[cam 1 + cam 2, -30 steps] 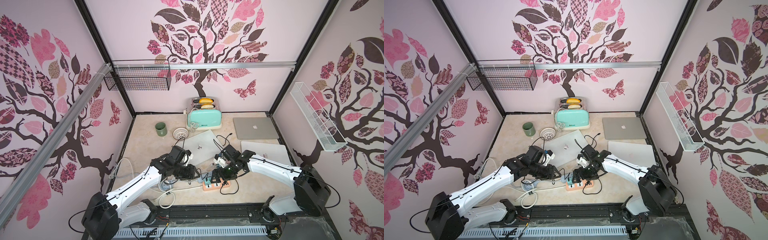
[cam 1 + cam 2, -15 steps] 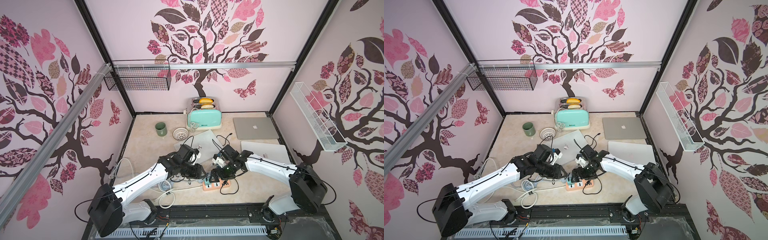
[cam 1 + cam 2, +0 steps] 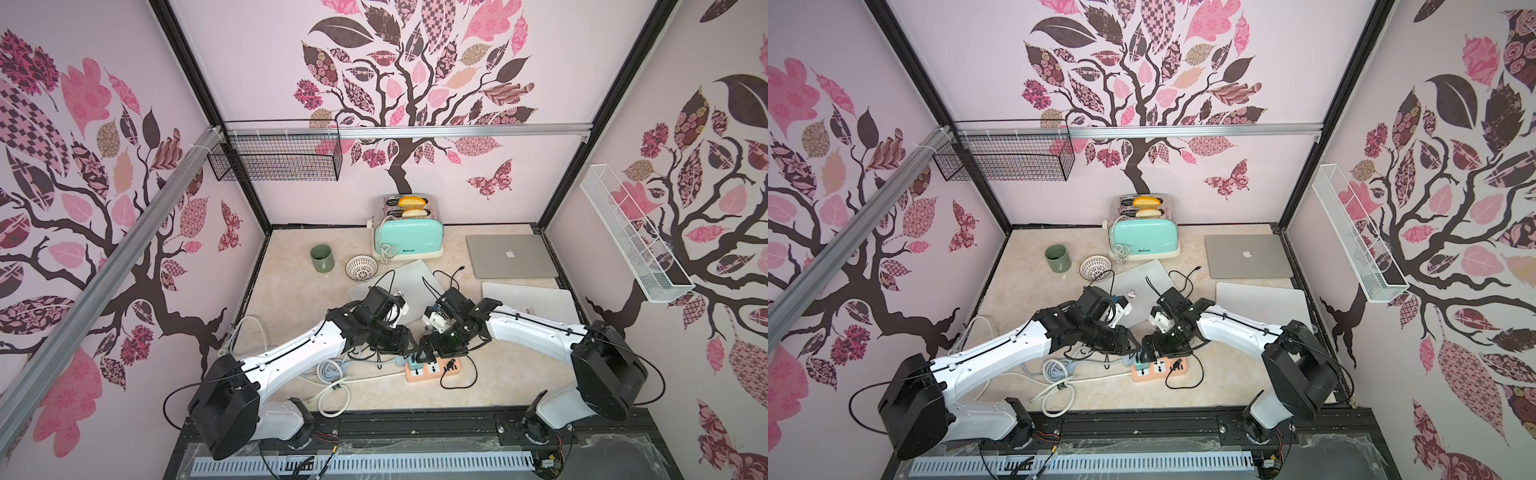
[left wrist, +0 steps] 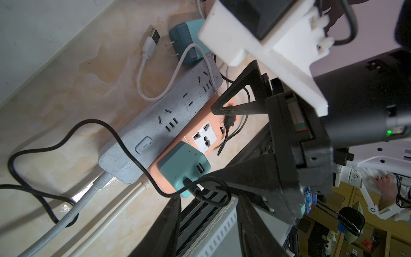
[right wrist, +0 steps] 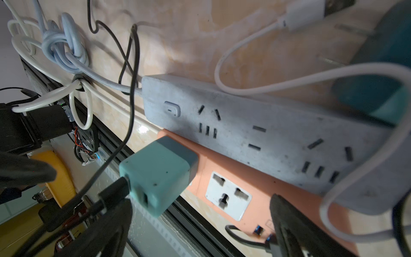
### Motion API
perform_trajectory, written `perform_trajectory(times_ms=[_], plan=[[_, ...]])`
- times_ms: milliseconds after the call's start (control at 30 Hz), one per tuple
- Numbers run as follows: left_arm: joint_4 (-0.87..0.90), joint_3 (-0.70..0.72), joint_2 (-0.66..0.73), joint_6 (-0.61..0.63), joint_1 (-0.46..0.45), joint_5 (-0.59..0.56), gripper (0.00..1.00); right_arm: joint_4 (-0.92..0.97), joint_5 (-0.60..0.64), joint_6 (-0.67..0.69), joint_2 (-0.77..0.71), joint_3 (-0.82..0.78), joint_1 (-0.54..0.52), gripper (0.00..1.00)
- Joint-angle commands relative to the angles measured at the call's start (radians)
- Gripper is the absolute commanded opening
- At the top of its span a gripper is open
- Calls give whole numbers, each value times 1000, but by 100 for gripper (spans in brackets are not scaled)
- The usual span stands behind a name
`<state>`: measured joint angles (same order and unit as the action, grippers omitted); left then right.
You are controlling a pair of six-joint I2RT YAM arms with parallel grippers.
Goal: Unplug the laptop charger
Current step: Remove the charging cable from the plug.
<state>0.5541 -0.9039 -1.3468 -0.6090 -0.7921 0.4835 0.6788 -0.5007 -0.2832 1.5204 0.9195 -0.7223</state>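
Status: the laptop charger [image 5: 158,173] is the teal cube seated in the end socket of the orange power strip [image 5: 244,169], at the strip's end toward my left arm. A black cable [image 4: 106,126] is plugged into its outer face and loops away across a corner of the grey power strip [image 4: 169,111]. That strip lies flush alongside the orange one on the counter [image 3: 291,291].

My right hand [image 4: 209,143] is down over the orange strip, fingers spread as wide as they go, gripping nothing. One fingertip sits on the strip's far end by the USB ports. The other finger is right next to the charger's cable-side face; I can't tell from the wrist views whether it touches the cube or the plug. The white universal socket [image 4: 204,136] lies in the gap between the fingers. So the charger is at the edge of my right grasp, not centred in it.

My left hand [image 3: 407,347] is roughly half open, with nothing between the fingers. It is near the charger end of the strip, almost tip to tip with the right hand in both top views, and off the cube.

A second teal charger [image 4: 186,37] lies unplugged beyond the grey strip, prongs bare. A white USB cable [image 4: 151,42] is looped across it and the grey strip.
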Motion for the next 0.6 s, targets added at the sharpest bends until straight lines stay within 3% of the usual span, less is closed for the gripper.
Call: perform_trajectory(times_ms=[0, 567], plan=[[-26, -19, -24, 27, -12, 4, 43, 22, 53, -4, 38, -10, 0, 100], [-30, -36, -17, 44, -16, 27, 5, 40, 50, 35, 55, -41, -1, 100]])
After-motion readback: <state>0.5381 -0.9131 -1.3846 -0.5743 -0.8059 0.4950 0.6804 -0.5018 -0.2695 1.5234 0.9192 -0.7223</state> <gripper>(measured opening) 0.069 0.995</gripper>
